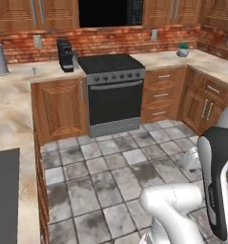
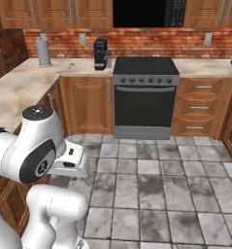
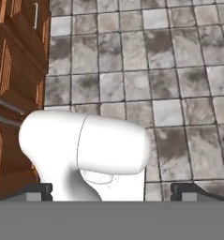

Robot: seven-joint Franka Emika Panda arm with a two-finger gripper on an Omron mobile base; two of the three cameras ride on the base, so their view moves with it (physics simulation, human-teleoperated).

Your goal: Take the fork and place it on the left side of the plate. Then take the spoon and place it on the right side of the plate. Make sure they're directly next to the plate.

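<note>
Gripper [image 3: 111, 191] released, jaws spread wide, the two dark fingertips [image 3: 37, 190] far apart at the bottom of the hand view, nothing between them. It points down at the grey tiled floor [image 3: 146, 70], wooden cabinets [image 3: 15, 93] alongside. Arm folded low over the floor in both base views. Stove [image 1: 114, 93] against the far wall, coffee machine [image 1: 65, 55] on the counter [image 1: 10, 114] just left of it. Fork, spoon, plate: cannot tell where they are.

No text, label, brand or number can be read on anything but the arm in these views.
</note>
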